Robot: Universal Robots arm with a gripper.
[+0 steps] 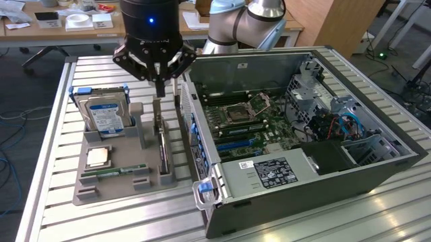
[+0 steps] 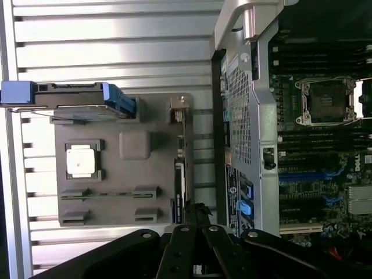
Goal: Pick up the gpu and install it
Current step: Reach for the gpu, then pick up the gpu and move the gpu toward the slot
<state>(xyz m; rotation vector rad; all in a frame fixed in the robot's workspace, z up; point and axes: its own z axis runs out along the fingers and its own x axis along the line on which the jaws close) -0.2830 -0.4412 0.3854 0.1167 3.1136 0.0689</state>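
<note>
The gpu (image 1: pixel 162 146) stands on its edge in a slot of the grey holder tray (image 1: pixel 121 189), on the side nearest the open computer case (image 1: pixel 269 174). From the wrist view the gpu (image 2: pixel 180 174) is a thin dark strip with its silvery bracket (image 2: pixel 179 107) at one end. My gripper (image 1: pixel 159 89) hangs just above the card's bracket end, fingers shut together with nothing between them. In the wrist view the gripper (image 2: pixel 196 209) points down beside the card's edge.
The tray also holds a hard drive (image 1: pixel 104 118) with a blue-white label, a CPU (image 1: pixel 99 157) and a green RAM stick (image 1: pixel 111 172). The case lies open with its motherboard (image 1: pixel 246 121) exposed. Everything rests on a slatted aluminium table (image 1: pixel 94 222).
</note>
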